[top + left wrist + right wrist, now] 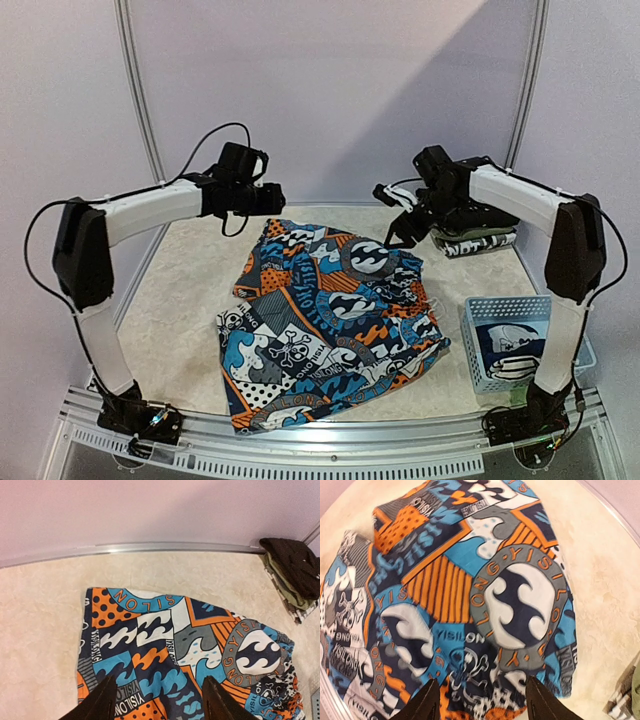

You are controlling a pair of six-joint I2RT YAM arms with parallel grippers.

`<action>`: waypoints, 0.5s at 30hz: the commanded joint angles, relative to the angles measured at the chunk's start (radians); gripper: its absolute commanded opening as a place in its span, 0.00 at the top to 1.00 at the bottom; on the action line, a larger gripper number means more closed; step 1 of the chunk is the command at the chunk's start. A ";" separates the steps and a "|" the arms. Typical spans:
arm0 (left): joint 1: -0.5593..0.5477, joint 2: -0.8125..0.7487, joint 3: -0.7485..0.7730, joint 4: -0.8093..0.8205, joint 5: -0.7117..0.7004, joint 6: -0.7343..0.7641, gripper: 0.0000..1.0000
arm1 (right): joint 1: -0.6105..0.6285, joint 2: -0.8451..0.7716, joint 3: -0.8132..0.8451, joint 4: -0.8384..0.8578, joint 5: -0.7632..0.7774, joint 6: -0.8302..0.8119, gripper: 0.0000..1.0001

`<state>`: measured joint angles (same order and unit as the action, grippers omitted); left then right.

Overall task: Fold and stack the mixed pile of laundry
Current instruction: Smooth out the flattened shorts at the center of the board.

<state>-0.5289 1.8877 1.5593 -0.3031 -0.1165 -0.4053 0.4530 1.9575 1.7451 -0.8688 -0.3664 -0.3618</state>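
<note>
**Print garment laid out, fold not yet begun**

The orange, blue and white cartoon-print fabric garment [330, 320] lies spread in the middle of the pale, stone-patterned table [180, 290], mostly flat, with some rumpling along its near right edge. No fold shows in it, so this piece appears to be at the flattening stage.

At the far right corner sits a small stack of folded cloths [295, 575]: a dark one on top, olive-green beneath, and a black-and-white print at the bottom. That part of the work looks finished.

The pale blue lattice plastic basket [478, 375] at the near right holds a dark blue and white printed piece [508, 348]. It probably waits its turn, though whether it is folded cannot be told.

The left gripper [160, 700] hangs above the garment's far left edge with its fingers spread and nothing between them. The right gripper [482, 702] hangs over the far right part, likewise spread and empty.

What is left, by this reading: fold the print garment, add it to the stack, then deal with the basket's contents.
</note>
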 commanded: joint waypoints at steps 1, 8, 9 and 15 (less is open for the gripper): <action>0.013 0.140 0.042 0.001 0.103 -0.081 0.42 | -0.021 0.169 0.099 0.016 -0.040 0.088 0.43; 0.053 0.207 -0.054 0.044 0.151 -0.146 0.44 | -0.038 0.348 0.207 -0.017 0.106 0.121 0.51; 0.064 0.214 -0.064 0.042 0.162 -0.152 0.44 | -0.043 0.372 0.217 -0.020 0.132 0.126 0.52; 0.114 0.242 -0.125 0.009 0.162 -0.182 0.45 | -0.050 0.468 0.288 -0.042 0.254 0.134 0.50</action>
<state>-0.4557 2.1025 1.4738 -0.2859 0.0387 -0.5556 0.4145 2.3737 1.9694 -0.8791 -0.2253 -0.2459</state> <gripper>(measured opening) 0.553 0.482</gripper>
